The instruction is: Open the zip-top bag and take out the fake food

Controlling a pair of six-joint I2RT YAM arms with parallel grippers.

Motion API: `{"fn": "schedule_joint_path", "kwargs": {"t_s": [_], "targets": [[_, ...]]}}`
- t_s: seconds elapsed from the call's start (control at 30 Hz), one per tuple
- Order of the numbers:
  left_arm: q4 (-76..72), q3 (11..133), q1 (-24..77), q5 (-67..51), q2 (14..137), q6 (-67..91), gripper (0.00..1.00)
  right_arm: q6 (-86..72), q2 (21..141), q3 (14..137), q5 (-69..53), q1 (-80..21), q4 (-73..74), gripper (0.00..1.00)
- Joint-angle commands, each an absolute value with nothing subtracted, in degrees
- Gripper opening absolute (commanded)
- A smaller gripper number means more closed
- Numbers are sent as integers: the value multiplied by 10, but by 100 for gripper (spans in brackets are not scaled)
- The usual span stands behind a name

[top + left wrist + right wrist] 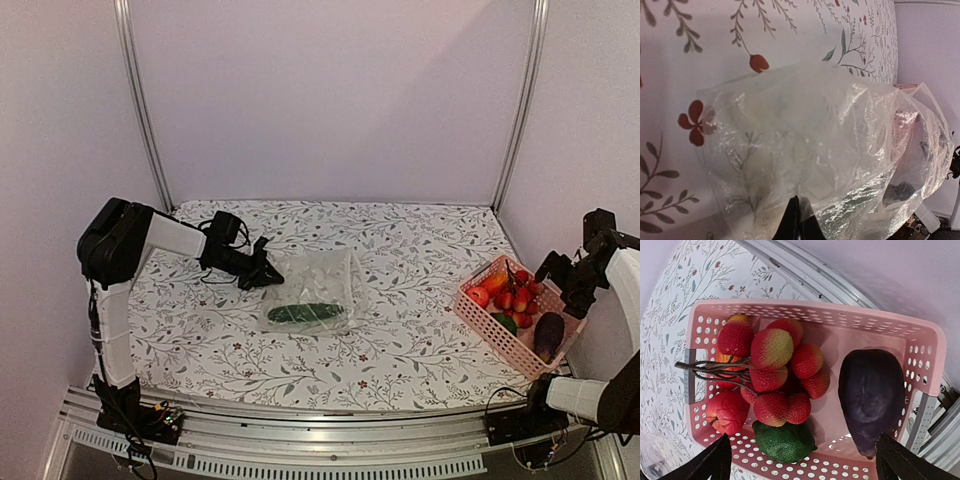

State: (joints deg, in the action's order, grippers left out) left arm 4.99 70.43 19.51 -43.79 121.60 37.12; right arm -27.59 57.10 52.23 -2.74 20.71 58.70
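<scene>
The zip-top bag (318,280) is laid near the middle of the desk (420,250), and a green cucumber (305,313) is seen inside it along its near edge. Its left edge is pinched by the fully closed left claw (266,274). The right claw (802,450) is spread wide with nothing held, above the pink basket (840,315) at the desk's right. Strawberries (771,347), a purple eggplant (871,395) and a green fruit (784,441) are gathered in that basket.

Left wrist view: clear crinkly plastic zip-top bag (830,150) cut off at the bottom edge; left hand (796,222) shows only its dark fingertips. Right wrist view: orange plastic fruit (738,318) mostly hidden behind red plastic strawberries (771,347).
</scene>
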Motion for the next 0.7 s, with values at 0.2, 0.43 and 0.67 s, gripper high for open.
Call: {"fn": "schedule_joint_path", "kwargs": {"t_s": [0.2,0.43,0.67], "targets": [[44,696,183,-440,1216,359,0,-187,586,531,-367,180,455,89],[37,691,183,-441,1211,363,0,-204,628,550,-365,21,377,78],[29,696,183,-454,1216,363,0,-153,694,566,-329,-141,262,62]]}}
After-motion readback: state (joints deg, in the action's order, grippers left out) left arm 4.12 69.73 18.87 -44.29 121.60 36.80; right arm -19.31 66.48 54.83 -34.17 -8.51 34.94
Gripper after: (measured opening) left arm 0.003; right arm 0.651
